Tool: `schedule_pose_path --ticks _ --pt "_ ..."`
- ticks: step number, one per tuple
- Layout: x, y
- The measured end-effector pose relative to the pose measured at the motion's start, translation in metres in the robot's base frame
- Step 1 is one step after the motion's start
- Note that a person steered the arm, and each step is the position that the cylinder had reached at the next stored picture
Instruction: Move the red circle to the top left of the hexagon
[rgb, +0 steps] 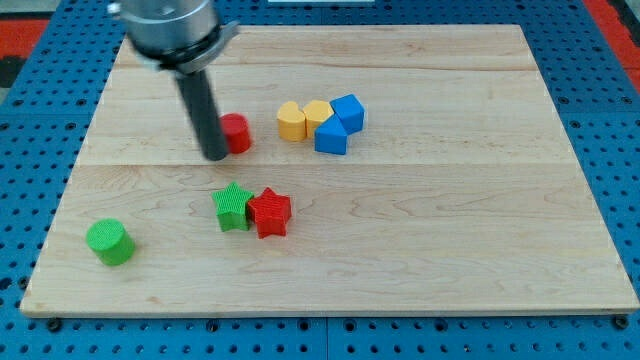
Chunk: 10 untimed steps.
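Note:
The red circle (237, 132) lies on the wooden board left of centre, near the view's top. My tip (215, 155) touches its left side, slightly below its middle. To the right lies a cluster: a yellow hexagon (291, 121), a yellow block (318, 114), a blue cube (348, 110) and a blue triangular block (331, 138). The red circle is to the left of the yellow hexagon, a small gap apart.
A green star (233, 207) and a red star (270, 212) touch each other below the red circle. A green cylinder (109, 242) stands at the view's bottom left. The board's edge (330, 312) borders a blue perforated table.

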<state>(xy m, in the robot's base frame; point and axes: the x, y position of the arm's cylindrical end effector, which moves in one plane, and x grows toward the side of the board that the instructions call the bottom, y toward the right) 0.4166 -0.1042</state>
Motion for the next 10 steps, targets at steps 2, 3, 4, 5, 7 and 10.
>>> schedule_pose_path --ticks 2,3,4,5,7,10 --pt "-0.017 0.032" --pt "-0.013 -0.01" --pt "-0.046 -0.037" --pt "-0.064 0.043" --pt "-0.013 -0.011" --pt "0.169 -0.195"
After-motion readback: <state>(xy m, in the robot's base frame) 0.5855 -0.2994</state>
